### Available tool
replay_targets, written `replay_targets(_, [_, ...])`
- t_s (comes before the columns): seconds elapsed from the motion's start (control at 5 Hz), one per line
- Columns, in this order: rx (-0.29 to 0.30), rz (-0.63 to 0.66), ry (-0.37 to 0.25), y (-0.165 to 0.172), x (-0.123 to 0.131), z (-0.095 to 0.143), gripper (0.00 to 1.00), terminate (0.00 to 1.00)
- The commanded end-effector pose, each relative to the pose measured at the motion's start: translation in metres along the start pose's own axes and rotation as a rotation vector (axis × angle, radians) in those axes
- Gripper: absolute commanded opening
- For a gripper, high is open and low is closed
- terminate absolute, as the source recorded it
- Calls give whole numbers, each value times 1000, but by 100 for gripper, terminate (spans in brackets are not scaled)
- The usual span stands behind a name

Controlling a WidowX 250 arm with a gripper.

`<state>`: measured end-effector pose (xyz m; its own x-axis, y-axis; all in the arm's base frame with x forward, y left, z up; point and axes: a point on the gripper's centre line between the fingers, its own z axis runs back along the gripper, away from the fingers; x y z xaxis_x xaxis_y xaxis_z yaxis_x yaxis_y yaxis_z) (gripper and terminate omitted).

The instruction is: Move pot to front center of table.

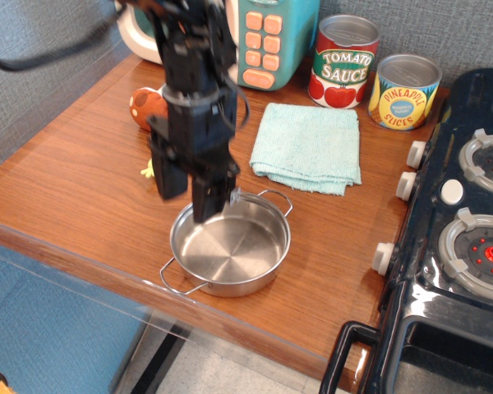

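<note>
The shiny steel pot (238, 254) with two wire loop handles stands upright on the brown wood-grain table (74, 197), close to the front edge and about midway along it. My black gripper (189, 203) hangs just above the pot's back-left rim. Its two fingers are spread apart and hold nothing. One finger (208, 205) is over the rim, and the other is outside the pot to the left. The pot is empty.
A light-blue cloth (308, 148) lies behind the pot. A tomato sauce can (343, 61) and a pineapple can (404, 92) stand at the back. A black toy stove (460, 238) fills the right side. A mushroom toy (141, 107) and a teal toy appliance (271, 41) are at the back left.
</note>
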<state>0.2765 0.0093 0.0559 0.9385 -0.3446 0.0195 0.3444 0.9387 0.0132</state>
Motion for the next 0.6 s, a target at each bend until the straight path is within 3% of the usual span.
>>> replay_targets(0.0, [36,87,-60,12,-6,20,100,0])
replay_targets(0.2, [36,87,-60,12,-6,20,100,0])
replay_targets(0.4, [36,87,-60,12,-6,20,100,100])
